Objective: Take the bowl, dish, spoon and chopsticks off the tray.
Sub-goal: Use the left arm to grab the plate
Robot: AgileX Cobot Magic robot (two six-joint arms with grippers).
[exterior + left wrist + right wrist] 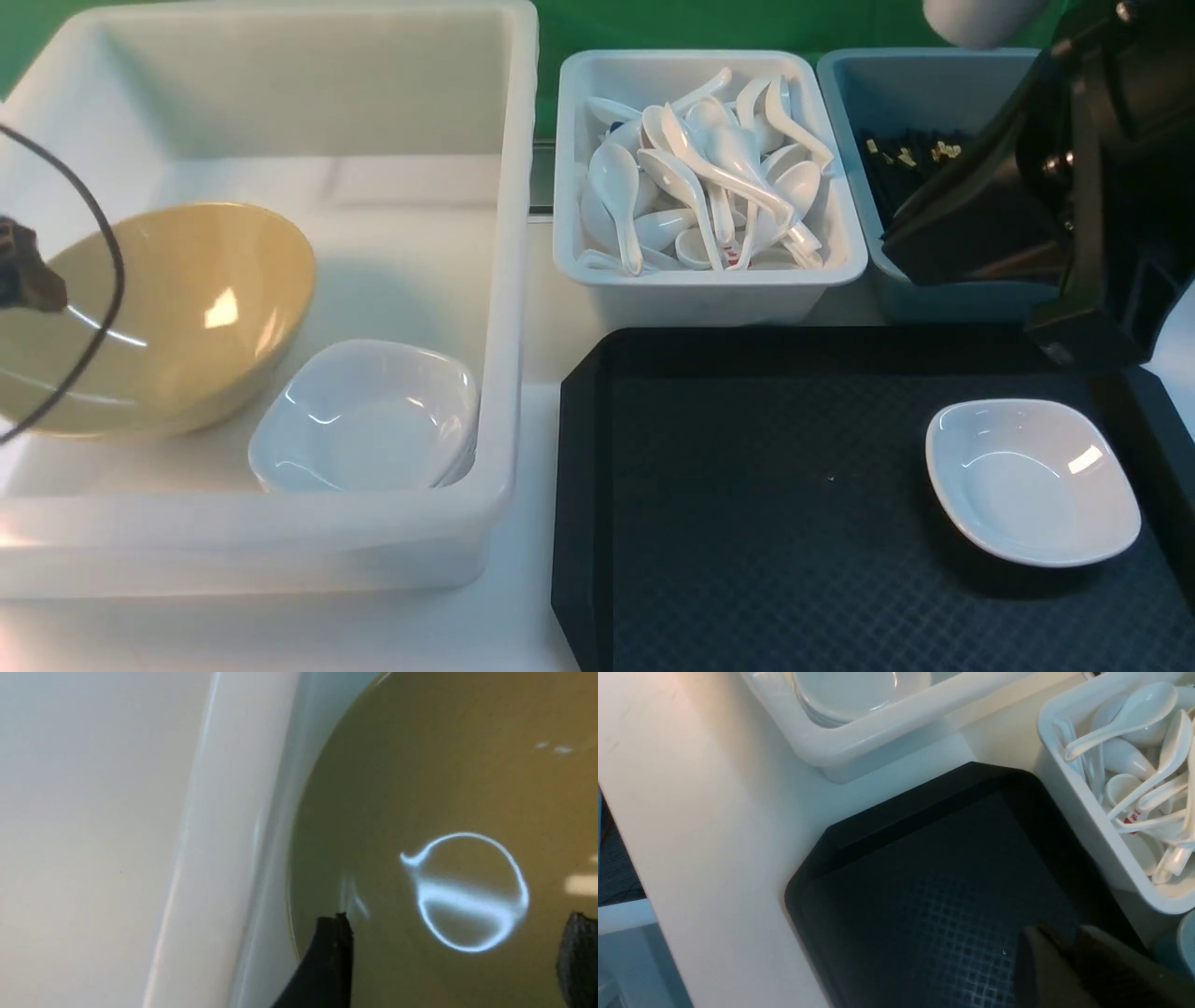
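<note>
The mustard-yellow bowl point(159, 317) lies tilted in the large white tub point(509, 280), next to a white dish point(369, 420). My left gripper point(455, 956) is open, its fingers point(334, 961) wide apart over the bowl's inside point(444, 788); in the front view only a dark part of it point(28, 275) shows. A second white dish point(1032, 481) sits at the right of the black tray point(747, 560). My right gripper point(1066, 940) is nearly shut, most likely on something thin, above the tray's far edge point(924, 882). No spoon or chopsticks lie on the tray.
A white bin point(700, 285) of several white spoons point(709, 177) stands behind the tray, also seen in the right wrist view point(1092, 826). A grey bin point(850, 103) with black chopsticks point(910, 154) is to its right, partly hidden by my right arm point(1074, 187).
</note>
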